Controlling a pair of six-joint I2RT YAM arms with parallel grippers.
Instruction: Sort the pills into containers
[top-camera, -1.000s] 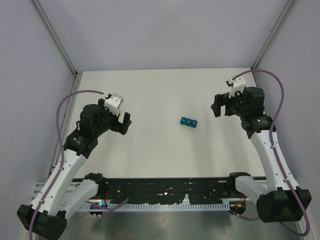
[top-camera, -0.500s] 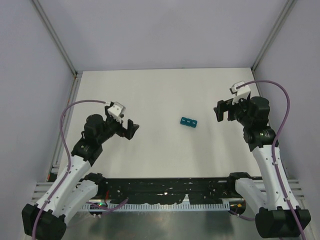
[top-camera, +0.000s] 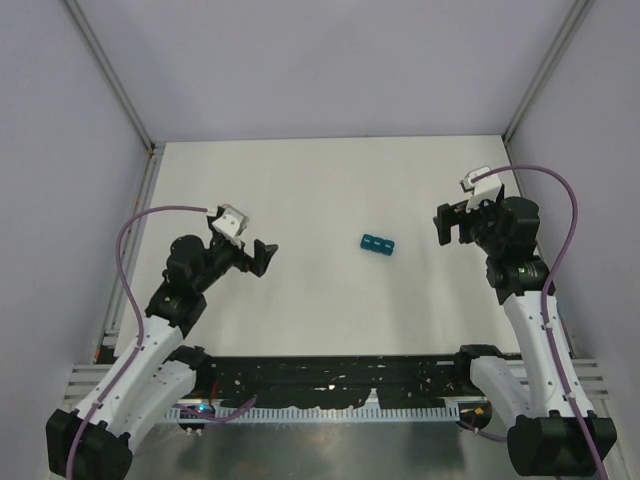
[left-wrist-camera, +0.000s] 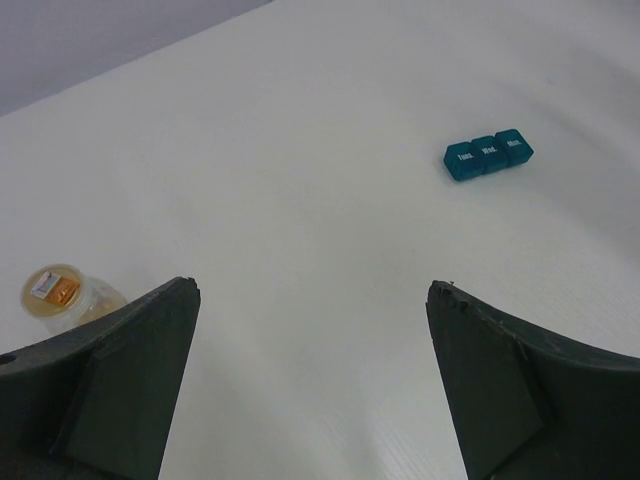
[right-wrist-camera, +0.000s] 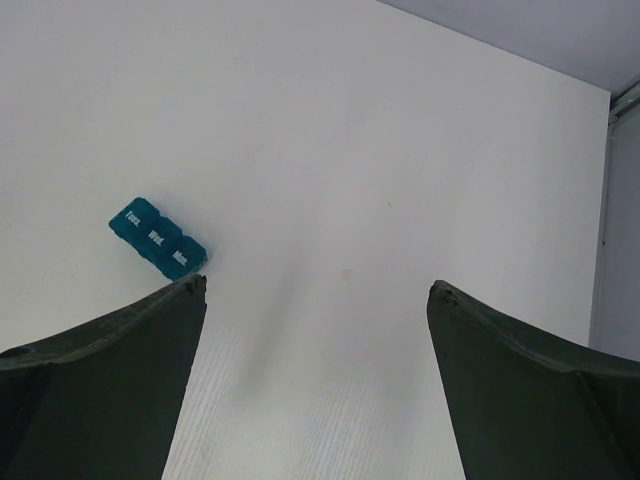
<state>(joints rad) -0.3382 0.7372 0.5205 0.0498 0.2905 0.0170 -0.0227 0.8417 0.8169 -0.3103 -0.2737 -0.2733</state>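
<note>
The containers (top-camera: 378, 244) are a teal strip of three joined compartments with lids down, lying mid-table; they also show in the left wrist view (left-wrist-camera: 488, 154) and the right wrist view (right-wrist-camera: 157, 237). My left gripper (top-camera: 262, 257) hovers left of the strip, open and empty (left-wrist-camera: 312, 288). My right gripper (top-camera: 447, 222) hovers right of the strip, also open and empty (right-wrist-camera: 317, 286). A small clear vial (left-wrist-camera: 62, 295) with orange inside stands by the left finger (left-wrist-camera: 120, 385). No loose pills can be made out.
White tabletop (top-camera: 320, 180) enclosed by pale walls at the back and both sides. A black rail (top-camera: 330, 375) with the arm bases runs along the near edge. The vial is hidden in the top view.
The left arm has shifted its gripper slightly right. The right arm has drawn its gripper a little right. Both grippers stayed open; the strip has not moved.
</note>
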